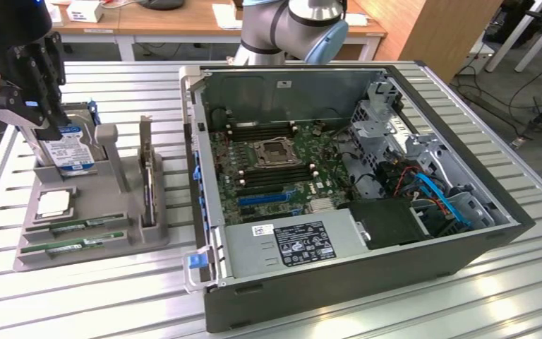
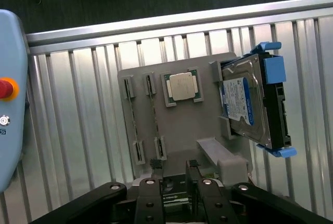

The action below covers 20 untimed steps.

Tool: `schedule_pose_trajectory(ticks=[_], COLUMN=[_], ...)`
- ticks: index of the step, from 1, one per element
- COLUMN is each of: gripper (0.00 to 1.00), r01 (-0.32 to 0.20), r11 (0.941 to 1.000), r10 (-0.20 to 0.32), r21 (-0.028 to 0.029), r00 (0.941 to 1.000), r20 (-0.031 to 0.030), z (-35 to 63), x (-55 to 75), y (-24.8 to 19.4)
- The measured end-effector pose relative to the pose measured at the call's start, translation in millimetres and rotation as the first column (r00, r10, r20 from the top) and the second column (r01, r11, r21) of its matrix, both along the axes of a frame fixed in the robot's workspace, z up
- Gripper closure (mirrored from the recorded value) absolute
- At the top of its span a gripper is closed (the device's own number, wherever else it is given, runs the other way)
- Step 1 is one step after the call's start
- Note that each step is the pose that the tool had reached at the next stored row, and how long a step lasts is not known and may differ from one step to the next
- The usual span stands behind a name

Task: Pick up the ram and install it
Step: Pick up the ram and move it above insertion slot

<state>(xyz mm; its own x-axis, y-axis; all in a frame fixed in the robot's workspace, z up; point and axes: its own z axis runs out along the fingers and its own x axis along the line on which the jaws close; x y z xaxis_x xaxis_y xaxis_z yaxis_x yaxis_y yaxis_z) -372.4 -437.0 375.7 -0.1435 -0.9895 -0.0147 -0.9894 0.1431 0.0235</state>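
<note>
In the exterior view the gripper, cut off at the frame's edge, hides the top of the hard drive; labels on the two ram sticks appear too small to read.

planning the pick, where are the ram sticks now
Both ram sticks stand in the grey tray on the exterior view's left, beside the CPU.

At upper left the black robot gripper hung above a grey plastic tray; two thin green ram sticks stood on edge in its lower-left end.
</note>
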Motion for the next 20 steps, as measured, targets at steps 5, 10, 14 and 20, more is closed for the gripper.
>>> schedule_pose_trajectory(ticks=[5, 10, 14, 20], gripper=[0.69, 0.69, 0.69, 0.69], r01=[-0.021, -0.022, -0.022, -0.023], r11=[0.9998, 0.9998, 0.9997, 0.9997], r10=[0.021, 0.022, 0.022, 0.023], r21=[0.0000, 0.0000, 0.0000, -0.0001], r00=[0.9998, 0.9998, 0.9997, 0.9997], r20=[0.0000, 0.0000, 0.0000, 0.0000], z=[0.0, 0.0, 0.0, 0.0], x=[-0.1, -0.6, -1.2, -1.8], y=[-0.1, -6.6, -14.0, -21.3])
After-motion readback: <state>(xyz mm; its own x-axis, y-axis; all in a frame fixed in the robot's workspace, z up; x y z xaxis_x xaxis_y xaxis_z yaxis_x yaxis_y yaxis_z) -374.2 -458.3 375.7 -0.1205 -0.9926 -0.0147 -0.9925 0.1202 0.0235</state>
